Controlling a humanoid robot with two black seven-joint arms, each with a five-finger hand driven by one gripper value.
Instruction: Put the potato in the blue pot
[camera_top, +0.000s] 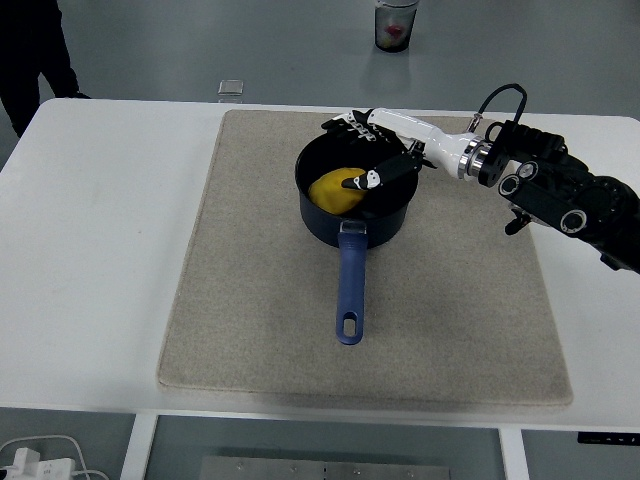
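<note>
Black-tipped fingers spread loose on the right hand, holding nothing, poised over the rim of the blue pot with the white wrist trailing away toward three o'clock. Yellow and rounded, the potato sits down inside the pot, just at the hand's seven o'clock, one fingertip hanging right above its edge. Glossy dark walls on that pot, round body, long blue handle with a hanging hole pointing to six o'clock. Underneath, a coarse beige mat covers the smooth white table.
</note>
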